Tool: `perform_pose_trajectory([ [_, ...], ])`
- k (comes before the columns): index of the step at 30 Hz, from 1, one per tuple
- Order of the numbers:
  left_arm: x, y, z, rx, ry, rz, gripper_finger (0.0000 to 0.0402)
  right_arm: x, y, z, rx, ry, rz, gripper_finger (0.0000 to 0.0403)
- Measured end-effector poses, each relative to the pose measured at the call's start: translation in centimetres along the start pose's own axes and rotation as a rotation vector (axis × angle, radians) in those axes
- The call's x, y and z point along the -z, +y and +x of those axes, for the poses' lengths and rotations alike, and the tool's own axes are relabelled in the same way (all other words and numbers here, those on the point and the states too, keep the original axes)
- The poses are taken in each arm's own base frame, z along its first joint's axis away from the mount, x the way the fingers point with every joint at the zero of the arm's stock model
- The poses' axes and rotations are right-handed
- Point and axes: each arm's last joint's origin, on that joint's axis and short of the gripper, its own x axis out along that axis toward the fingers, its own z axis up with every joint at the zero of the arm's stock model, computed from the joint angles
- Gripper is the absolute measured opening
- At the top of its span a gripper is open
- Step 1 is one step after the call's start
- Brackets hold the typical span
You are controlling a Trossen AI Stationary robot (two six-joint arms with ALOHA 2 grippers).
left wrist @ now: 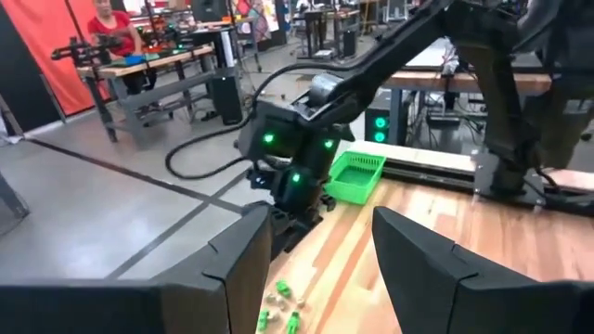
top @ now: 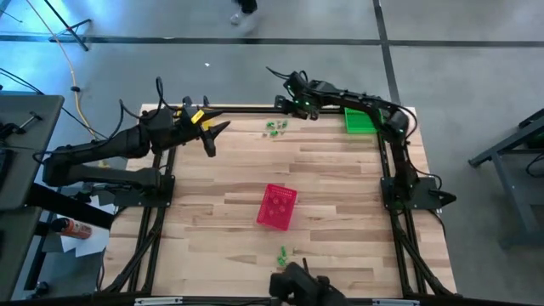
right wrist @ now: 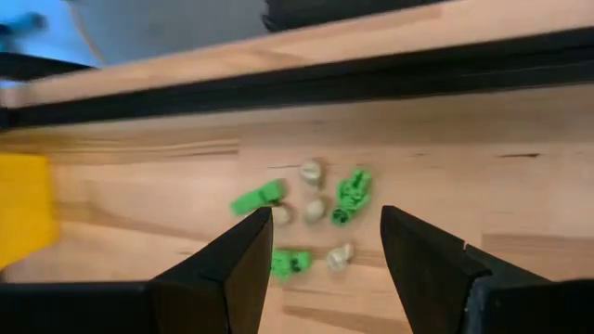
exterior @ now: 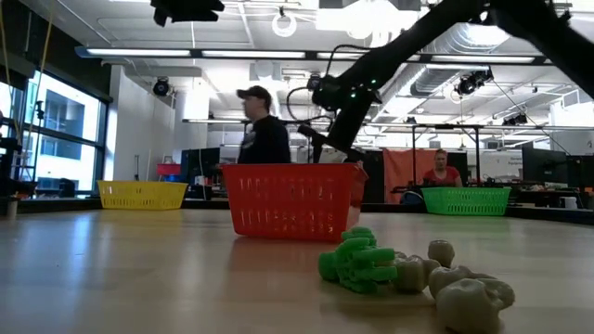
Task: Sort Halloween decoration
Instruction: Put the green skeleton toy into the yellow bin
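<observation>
The high view is showing a wooden table (top: 331, 183) with a black frame, and both arms are being held over its far edge. The left gripper (top: 214, 136) is being kept above the far left part of the table, near a yellow basket (top: 195, 117) that is mostly being hidden by the arm. Its fingers (left wrist: 232, 269) are being held wide apart, and nothing is being gripped between them. The right gripper (top: 291, 104) is being held at the far edge, just beside a small group of trinkets (top: 274, 127) that is lying on the wood between the two grippers. In the right wrist view the fingers (right wrist: 243, 264) of this gripper are also being held wide apart above the trinkets, and nothing is being held by them. In that view several green pieces (right wrist: 353, 197) and some pale pieces (right wrist: 312, 172) are being seen, loosely scattered and close together.

A green basket (top: 359, 120) is standing at the far right part of the table, partly under the right arm. A pink basket (top: 277, 206) is being seen near the middle of the table, tilted against the table edges.

A second small group of trinkets (top: 283, 252) is lying near the front edge, well apart from the first group. In the low view this group is being shown close to the camera: a green piece (exterior: 357, 262) is touching several pale pieces (exterior: 464, 288). Behind the table, a person (exterior: 263, 130) with a cap is being seen in the room.
</observation>
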Motion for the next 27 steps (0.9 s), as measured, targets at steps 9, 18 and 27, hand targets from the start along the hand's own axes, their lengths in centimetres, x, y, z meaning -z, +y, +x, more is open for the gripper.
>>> perform_pose_trajectory([
  [9,0.3,1.1,-1.3,-0.027,0.039,0.013,0.0176,-2.1,1.6,3.2,0.128,0.063,-0.019,0.0197],
  [18,0.4,1.4,-1.8,-0.035,0.05,0.012,0.0176,-1.7,0.9,4.8,0.22,0.121,0.057,0.0197],
  [27,0.4,1.4,-1.8,-0.035,0.05,0.03,0.0176,-1.6,1.1,4.8,0.211,0.119,0.079,0.0197],
])
